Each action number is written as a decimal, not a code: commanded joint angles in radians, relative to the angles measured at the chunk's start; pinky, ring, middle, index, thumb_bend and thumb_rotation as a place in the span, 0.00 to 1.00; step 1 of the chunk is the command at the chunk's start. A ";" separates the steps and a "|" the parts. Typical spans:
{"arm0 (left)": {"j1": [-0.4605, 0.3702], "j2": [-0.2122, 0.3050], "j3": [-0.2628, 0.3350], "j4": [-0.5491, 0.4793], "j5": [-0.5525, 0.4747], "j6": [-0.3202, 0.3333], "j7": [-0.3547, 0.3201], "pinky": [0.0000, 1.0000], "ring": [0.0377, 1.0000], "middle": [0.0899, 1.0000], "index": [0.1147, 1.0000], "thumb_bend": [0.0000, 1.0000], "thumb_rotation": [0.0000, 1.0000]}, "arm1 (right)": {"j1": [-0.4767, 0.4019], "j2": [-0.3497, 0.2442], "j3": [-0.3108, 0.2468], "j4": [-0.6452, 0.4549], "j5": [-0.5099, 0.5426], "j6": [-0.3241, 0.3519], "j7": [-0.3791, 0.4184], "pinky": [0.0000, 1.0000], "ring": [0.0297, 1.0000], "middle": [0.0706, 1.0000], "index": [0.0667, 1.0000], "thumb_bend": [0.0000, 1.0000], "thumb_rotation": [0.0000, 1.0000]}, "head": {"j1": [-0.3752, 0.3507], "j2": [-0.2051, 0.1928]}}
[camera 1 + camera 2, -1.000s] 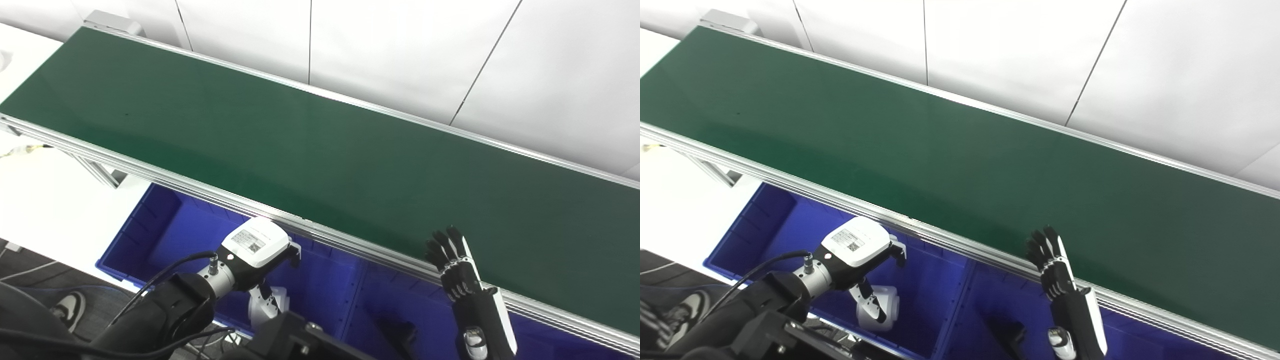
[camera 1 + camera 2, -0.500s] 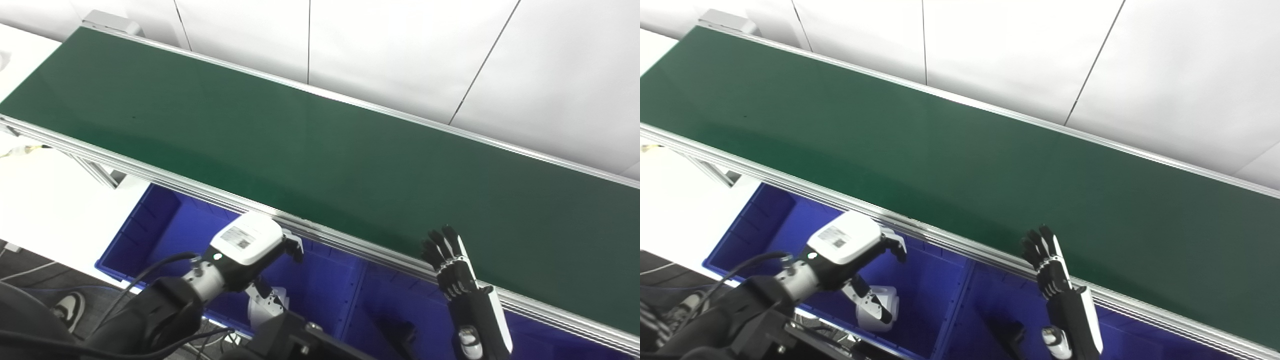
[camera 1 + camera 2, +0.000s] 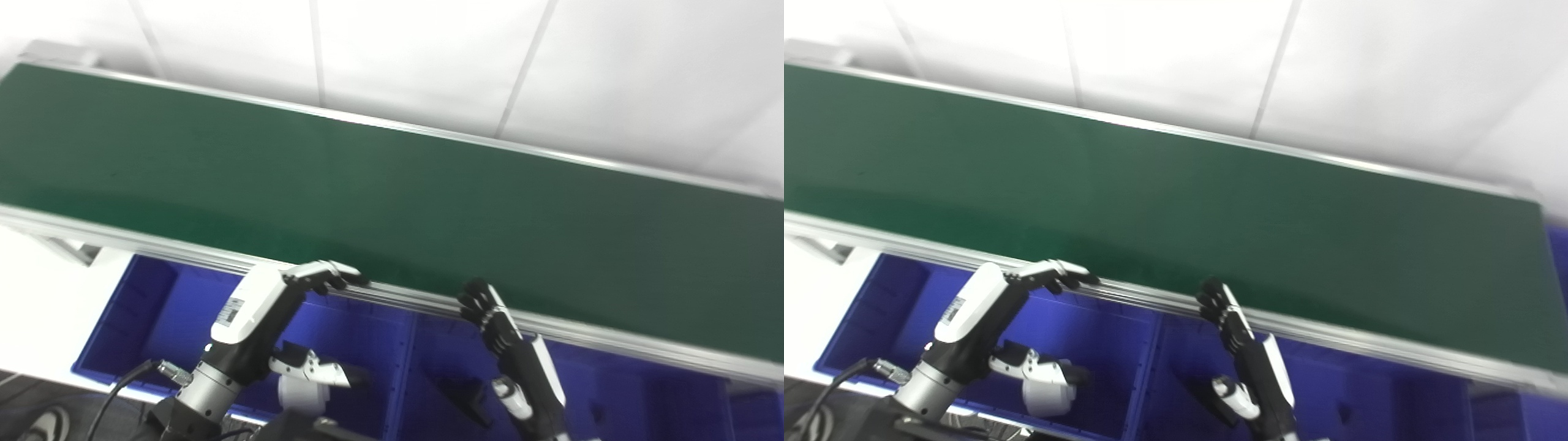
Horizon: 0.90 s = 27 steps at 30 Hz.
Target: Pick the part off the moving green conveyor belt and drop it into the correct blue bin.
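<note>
One conveyor belt (image 3: 392, 184), several blue bins (image 3: 153, 318), two robot hands (image 3: 257, 312).

Behind the scene stands a white panelled wall (image 3: 416, 55) (thin dark seams run down it). A grey shoe (image 3: 46, 424) shows at the bottom-left corner.

Two head cameras, side by side, looking down and forward over the work.

Left eye view: green conveyor belt (image 3: 392, 184) runs as a slanted band from left edge to right edge; white wall panels (image 3: 429, 55) across the top; blue bins (image 3: 153, 318) along the bottom.

Right eye view: same scene, shifted slightly leftward in frame; the belt's right end shows.

Both views slightly blurred.
</note>
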 commanded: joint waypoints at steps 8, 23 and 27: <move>-0.105 -0.068 -0.083 0.346 -0.121 -0.226 0.206 0.65 0.69 0.70 0.67 0.76 0.71 | 0.004 -0.011 0.004 0.031 -0.001 -0.060 -0.027 0.94 0.95 0.95 0.97 0.88 0.88 | -0.003 -0.058; -0.157 0.026 -0.199 0.489 -0.139 -0.212 0.032 0.84 0.90 0.89 0.79 0.85 0.80 | -0.018 -0.002 0.016 0.083 -0.008 -0.060 -0.040 0.91 0.94 0.93 0.95 0.90 0.87 | -0.024 -0.110; -0.164 0.045 -0.205 0.500 -0.174 -0.222 0.013 0.87 0.92 0.89 0.80 0.88 0.81 | -0.021 0.000 0.033 0.092 -0.015 -0.060 -0.052 0.89 0.93 0.93 0.95 0.87 0.85 | -0.118 -0.118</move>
